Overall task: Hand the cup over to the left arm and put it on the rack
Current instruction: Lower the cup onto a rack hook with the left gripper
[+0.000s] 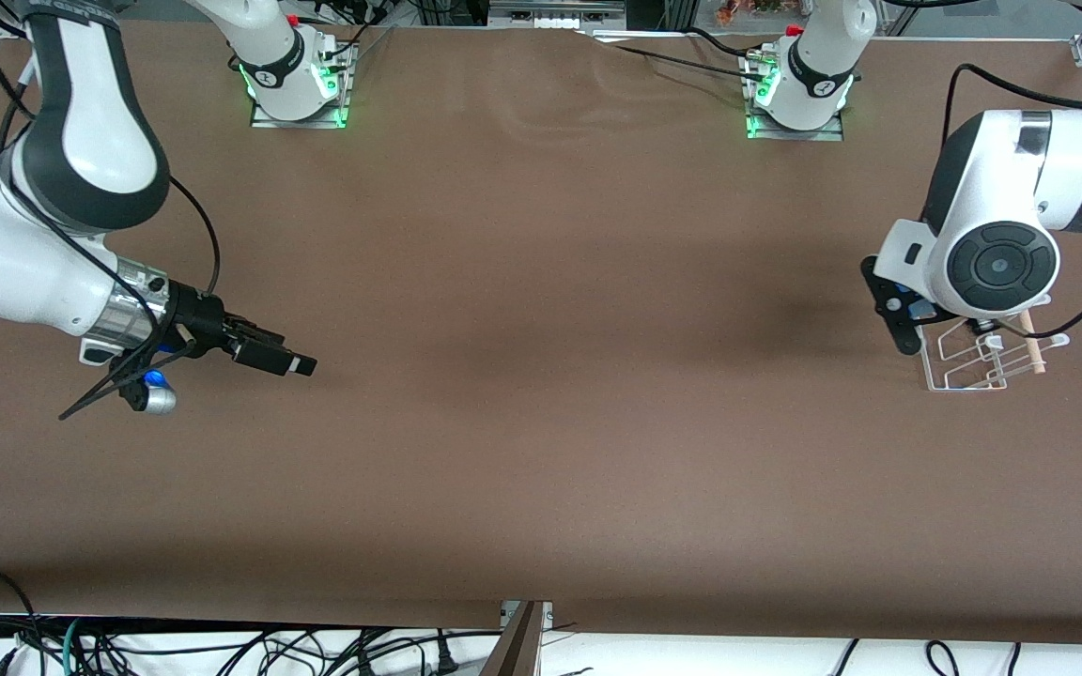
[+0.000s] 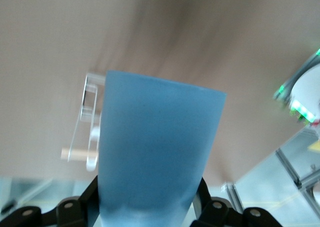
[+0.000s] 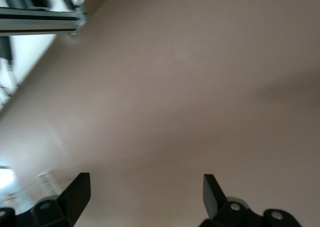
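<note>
My left gripper (image 1: 898, 319) is shut on the light-blue cup (image 2: 157, 147), which fills the left wrist view between the black fingers (image 2: 87, 197). In the front view only a sliver of the cup (image 1: 919, 308) shows under the white wrist block. The gripper holds the cup high over the table, well clear of the white wire rack (image 1: 968, 361), at the rack's end toward the right arm. The rack stands at the left arm's end of the table, with its wooden dowel (image 1: 1032, 343) along one side. The rack (image 2: 90, 127) shows past the cup in the left wrist view. My right gripper (image 1: 292, 361) is open and empty (image 3: 145, 192), high over bare table at the right arm's end.
The brown table (image 1: 541, 394) spans the whole view. Both arm bases (image 1: 297, 84) (image 1: 799, 89) stand along the edge farthest from the front camera. Cables hang below the table's near edge (image 1: 222, 624).
</note>
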You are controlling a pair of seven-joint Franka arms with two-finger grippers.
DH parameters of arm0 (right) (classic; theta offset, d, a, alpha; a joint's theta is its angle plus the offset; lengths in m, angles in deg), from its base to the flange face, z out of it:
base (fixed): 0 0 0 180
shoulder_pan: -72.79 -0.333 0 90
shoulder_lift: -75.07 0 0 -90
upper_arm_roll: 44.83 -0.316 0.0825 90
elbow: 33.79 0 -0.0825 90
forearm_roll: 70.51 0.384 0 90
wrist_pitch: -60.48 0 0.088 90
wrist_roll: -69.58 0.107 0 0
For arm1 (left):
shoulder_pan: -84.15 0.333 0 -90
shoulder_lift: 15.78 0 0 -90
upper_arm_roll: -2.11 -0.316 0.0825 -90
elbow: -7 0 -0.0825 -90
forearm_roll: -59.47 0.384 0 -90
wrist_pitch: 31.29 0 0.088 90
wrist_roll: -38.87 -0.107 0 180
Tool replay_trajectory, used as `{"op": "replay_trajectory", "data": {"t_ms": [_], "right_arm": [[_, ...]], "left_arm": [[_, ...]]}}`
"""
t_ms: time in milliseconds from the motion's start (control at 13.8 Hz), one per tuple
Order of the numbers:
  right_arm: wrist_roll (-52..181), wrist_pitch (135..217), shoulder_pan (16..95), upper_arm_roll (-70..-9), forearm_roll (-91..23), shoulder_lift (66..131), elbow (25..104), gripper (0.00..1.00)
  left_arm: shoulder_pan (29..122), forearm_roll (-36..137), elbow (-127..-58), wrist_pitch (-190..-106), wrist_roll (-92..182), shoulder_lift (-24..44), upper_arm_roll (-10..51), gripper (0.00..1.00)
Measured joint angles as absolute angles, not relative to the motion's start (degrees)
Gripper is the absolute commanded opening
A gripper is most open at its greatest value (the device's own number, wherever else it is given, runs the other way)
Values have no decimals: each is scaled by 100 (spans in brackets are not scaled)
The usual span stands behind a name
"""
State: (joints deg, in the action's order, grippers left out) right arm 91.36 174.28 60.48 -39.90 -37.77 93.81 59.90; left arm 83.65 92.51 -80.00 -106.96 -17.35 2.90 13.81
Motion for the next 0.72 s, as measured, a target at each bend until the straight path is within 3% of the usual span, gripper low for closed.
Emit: {"op": "replay_trajectory", "data": {"t_ms": [290,725], "right_arm": [[8765,17427,6048,-3990,-5001,9290,6165,99],[8244,16972,6049,-3989,-6526,8760,6222,99]], "left_arm": [[8374,10878,-8029,-10322,-1724,419,1357,5],[8300,12562,-8074,-10163,-552,1290,1404,3]]}}
